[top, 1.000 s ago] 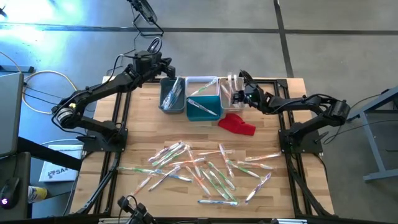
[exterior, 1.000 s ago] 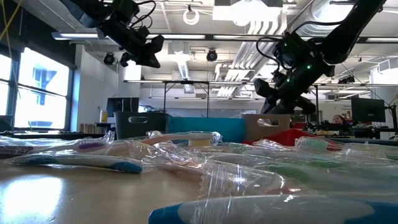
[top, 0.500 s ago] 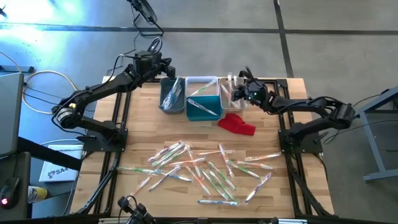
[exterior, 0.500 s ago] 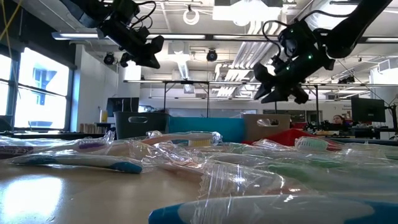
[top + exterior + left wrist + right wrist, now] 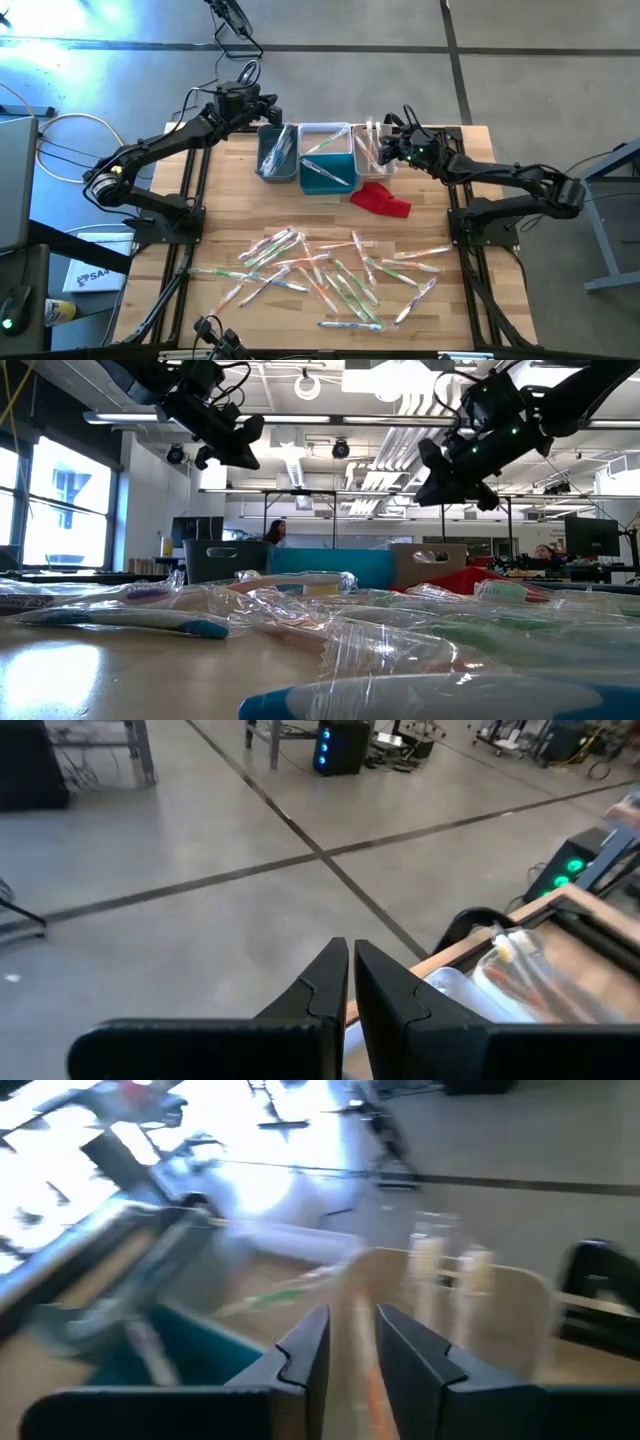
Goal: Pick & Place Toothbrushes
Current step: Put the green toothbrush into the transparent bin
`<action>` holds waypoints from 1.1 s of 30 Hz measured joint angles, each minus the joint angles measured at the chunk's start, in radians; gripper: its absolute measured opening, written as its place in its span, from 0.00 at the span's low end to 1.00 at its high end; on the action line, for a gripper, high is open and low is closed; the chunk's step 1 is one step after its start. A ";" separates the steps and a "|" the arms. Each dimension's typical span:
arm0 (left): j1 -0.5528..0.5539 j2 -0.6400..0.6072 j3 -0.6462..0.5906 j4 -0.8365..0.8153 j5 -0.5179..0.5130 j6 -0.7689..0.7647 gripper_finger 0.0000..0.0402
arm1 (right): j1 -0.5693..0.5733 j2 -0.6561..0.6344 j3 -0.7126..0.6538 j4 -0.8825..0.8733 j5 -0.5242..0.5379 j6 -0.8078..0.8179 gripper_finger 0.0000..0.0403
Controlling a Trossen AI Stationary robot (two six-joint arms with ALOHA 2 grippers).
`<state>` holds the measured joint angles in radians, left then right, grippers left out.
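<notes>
Dozens of toothbrushes [image 5: 335, 275] lie scattered on the near half of the table [image 5: 230, 205], w/ a few already in the bins [image 5: 325, 155] at the far edge. Right gripper [image 5: 393, 150] hangs over the rightmost bin, fingers a little apart & nothing btwn them, so I'd judge the next job is a fresh pick: lift clear of the bin rims, go to an outlying brush, close across the handle, not the loose wrapper. Left gripper [image 5: 262, 107] waits beyond the grey bin, fingers pressed together, empty.
</notes>
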<state>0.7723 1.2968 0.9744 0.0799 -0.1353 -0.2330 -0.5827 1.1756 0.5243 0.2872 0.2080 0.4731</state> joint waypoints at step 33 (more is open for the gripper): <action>-0.318 -0.001 0.000 -0.027 0.292 -0.164 0.05 | 0.017 -0.222 0.000 0.037 -0.574 -0.048 0.08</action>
<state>0.4538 1.2961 0.9745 0.0532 0.1568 -0.3966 -0.5653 0.9535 0.5243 0.3241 -0.3661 0.4248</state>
